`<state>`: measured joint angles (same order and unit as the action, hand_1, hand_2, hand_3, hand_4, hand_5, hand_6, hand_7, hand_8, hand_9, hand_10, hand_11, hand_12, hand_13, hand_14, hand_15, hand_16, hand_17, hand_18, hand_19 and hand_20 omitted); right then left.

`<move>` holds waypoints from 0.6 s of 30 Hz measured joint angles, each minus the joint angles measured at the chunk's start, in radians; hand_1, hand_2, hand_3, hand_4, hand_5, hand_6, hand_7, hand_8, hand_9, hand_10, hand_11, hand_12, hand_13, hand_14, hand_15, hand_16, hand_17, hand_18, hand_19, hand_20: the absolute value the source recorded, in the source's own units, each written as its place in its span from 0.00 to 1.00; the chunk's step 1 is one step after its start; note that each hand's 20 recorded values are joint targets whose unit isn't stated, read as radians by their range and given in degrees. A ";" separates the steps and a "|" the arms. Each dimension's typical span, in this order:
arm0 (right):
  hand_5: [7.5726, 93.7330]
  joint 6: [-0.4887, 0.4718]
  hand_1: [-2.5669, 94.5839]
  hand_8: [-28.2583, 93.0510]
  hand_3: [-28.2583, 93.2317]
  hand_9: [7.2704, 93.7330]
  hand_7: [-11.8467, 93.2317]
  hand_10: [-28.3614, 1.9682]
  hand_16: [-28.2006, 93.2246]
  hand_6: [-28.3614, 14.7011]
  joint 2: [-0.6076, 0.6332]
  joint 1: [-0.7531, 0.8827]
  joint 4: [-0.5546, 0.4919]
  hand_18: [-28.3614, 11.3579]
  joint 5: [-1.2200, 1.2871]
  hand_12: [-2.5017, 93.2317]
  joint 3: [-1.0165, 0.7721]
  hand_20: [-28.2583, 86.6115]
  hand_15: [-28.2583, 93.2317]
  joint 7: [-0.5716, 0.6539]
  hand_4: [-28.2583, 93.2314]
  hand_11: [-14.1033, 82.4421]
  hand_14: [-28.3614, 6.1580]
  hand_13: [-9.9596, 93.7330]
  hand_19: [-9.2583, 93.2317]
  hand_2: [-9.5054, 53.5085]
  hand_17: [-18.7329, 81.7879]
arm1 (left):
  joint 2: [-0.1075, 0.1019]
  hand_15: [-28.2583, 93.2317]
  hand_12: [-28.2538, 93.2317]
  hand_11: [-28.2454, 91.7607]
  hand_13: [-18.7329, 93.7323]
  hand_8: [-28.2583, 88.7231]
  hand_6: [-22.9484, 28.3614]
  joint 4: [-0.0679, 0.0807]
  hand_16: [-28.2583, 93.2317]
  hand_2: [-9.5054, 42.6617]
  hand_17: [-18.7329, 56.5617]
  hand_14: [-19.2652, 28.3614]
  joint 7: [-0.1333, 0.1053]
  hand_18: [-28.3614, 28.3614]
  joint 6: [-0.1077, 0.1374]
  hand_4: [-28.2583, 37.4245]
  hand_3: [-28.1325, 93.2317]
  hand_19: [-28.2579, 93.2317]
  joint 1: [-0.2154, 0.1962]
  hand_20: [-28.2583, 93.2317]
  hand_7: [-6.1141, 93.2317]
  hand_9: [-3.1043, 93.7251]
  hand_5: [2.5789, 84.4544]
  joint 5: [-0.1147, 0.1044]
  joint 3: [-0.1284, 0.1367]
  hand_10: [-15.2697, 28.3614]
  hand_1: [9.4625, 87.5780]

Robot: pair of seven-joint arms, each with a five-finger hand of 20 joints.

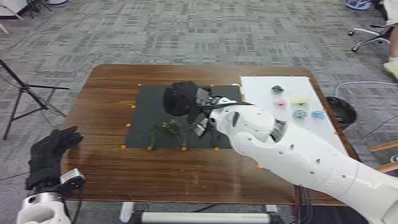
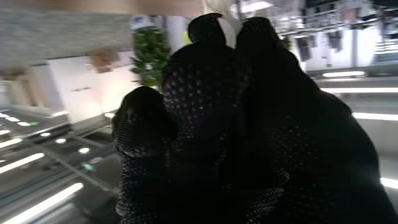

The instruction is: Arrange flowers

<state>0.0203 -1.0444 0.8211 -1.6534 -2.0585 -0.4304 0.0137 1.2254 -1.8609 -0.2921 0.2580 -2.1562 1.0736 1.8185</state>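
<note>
My right hand [image 1: 180, 98] is covering part of the dark mat [image 1: 147, 107], and my right arm [image 1: 311, 157] is hiding part of the white sheet [image 1: 298, 84] right of that mat. Green stems [image 1: 171, 129] on the mat are blurring together; small coloured things [image 1: 282, 102] to its right are appearing too tiny to identify. Beyond them, the worktop [image 1: 178, 175] is partly concealing a black bin [image 1: 346, 112]. The head view's edge is cropping both my arms. My glove is partly masking a blurred pale strip [image 2: 229, 34].
</note>
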 measured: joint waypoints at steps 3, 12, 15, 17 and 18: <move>0.80 -0.033 0.67 0.34 0.70 0.91 0.29 0.65 0.54 0.66 -0.065 -0.009 0.029 0.44 -0.026 0.42 0.001 0.68 0.61 -0.043 0.11 0.20 0.76 0.96 0.93 0.00 0.77 | -0.001 0.46 0.35 0.43 0.59 0.18 0.50 0.001 0.25 0.37 0.40 0.80 0.000 0.72 0.000 0.00 0.79 0.33 0.004 0.42 0.24 0.62 0.68 0.000 -0.006 0.70 0.19; 0.79 -0.106 0.66 0.32 0.72 0.91 0.31 0.66 0.54 0.69 -0.221 0.034 0.121 0.43 -0.212 0.40 -0.013 0.68 0.62 -0.154 0.10 0.19 0.77 0.95 0.94 0.00 0.76 | -0.014 0.46 0.35 0.43 0.59 0.18 0.50 0.013 0.25 0.37 0.40 0.80 0.000 0.72 0.000 0.00 0.79 0.33 0.029 0.42 0.24 0.62 0.68 -0.003 -0.024 0.70 0.19; 0.79 -0.111 0.66 0.32 0.72 0.91 0.31 0.66 0.54 0.70 -0.264 0.068 0.151 0.43 -0.232 0.39 -0.030 0.68 0.63 -0.159 0.10 0.19 0.77 0.95 0.94 0.00 0.76 | -0.021 0.46 0.35 0.43 0.59 0.18 0.50 0.021 0.25 0.37 0.40 0.80 0.000 0.72 0.000 0.00 0.79 0.33 0.047 0.42 0.24 0.62 0.68 -0.004 -0.034 0.70 0.19; 0.79 -0.110 0.66 0.32 0.72 0.91 0.31 0.65 0.54 0.71 -0.287 0.087 0.170 0.43 -0.256 0.38 -0.036 0.68 0.63 -0.166 0.10 0.19 0.77 0.95 0.95 0.00 0.76 | -0.026 0.46 0.35 0.43 0.59 0.18 0.50 0.027 0.25 0.37 0.40 0.80 0.000 0.72 0.000 0.00 0.79 0.33 0.061 0.42 0.24 0.62 0.68 -0.005 -0.044 0.70 0.19; 0.79 -0.109 0.66 0.31 0.72 0.91 0.32 0.65 0.54 0.71 -0.298 0.094 0.180 0.43 -0.277 0.38 -0.038 0.68 0.63 -0.170 0.10 0.18 0.77 0.95 0.95 0.00 0.76 | -0.029 0.46 0.35 0.43 0.59 0.18 0.50 0.029 0.25 0.37 0.40 0.80 0.000 0.72 0.000 0.00 0.79 0.33 0.068 0.42 0.24 0.62 0.68 -0.005 -0.049 0.70 0.19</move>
<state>-0.0885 -1.3424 0.9153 -1.4736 -2.3353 -0.4684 -0.1563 1.1967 -1.8323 -0.2924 0.2577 -2.0882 1.0686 1.7693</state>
